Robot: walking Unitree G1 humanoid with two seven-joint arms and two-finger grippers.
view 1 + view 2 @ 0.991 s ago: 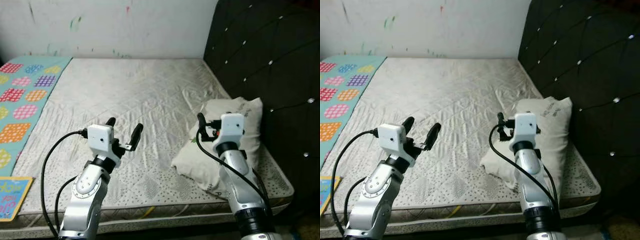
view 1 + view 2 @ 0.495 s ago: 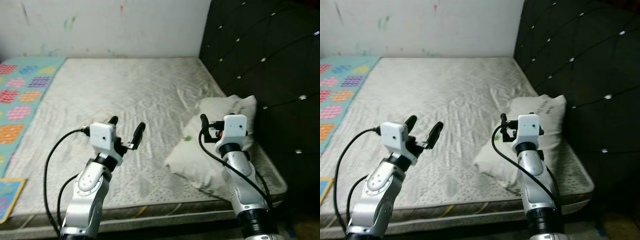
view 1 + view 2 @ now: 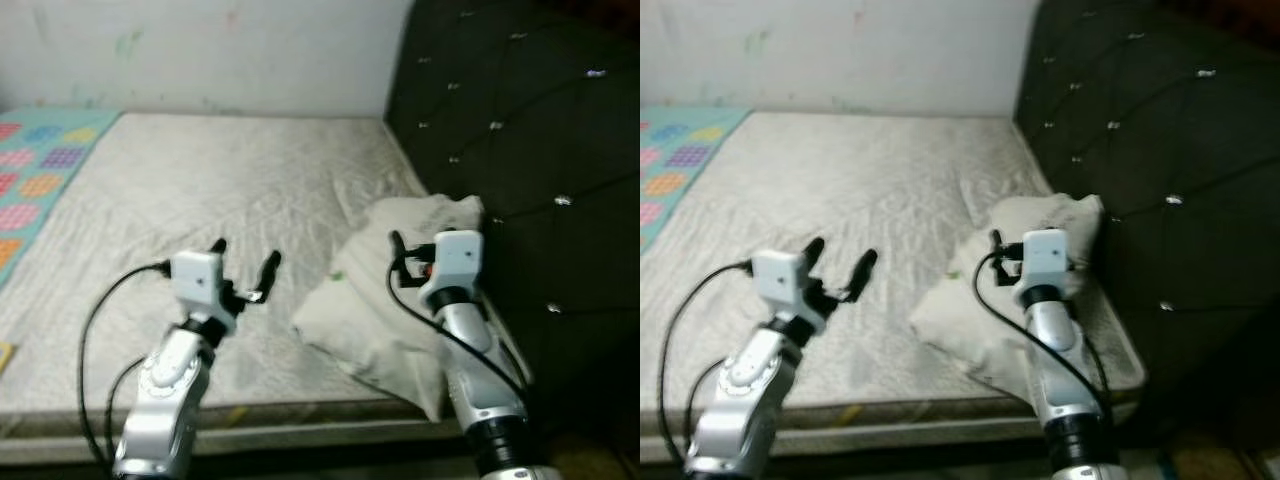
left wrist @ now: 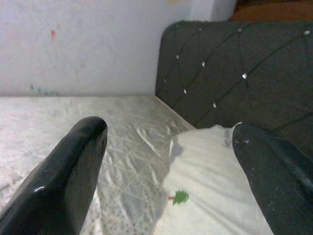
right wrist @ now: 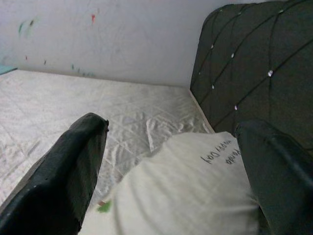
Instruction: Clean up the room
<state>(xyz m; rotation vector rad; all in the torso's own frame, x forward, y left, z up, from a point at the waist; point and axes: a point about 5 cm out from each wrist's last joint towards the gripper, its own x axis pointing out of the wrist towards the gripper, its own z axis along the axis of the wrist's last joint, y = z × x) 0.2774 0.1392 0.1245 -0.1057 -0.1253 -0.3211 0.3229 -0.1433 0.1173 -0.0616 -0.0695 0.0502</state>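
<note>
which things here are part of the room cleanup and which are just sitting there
Part of the job:
pillow, lying crumpled on the mattress against the headboard
right gripper, open, held over the pillow
left gripper, open, held above the mattress

Just there:
mattress, bare and quilted
headboard, dark and tufted
patterned play mat on the mattress
wall
</note>
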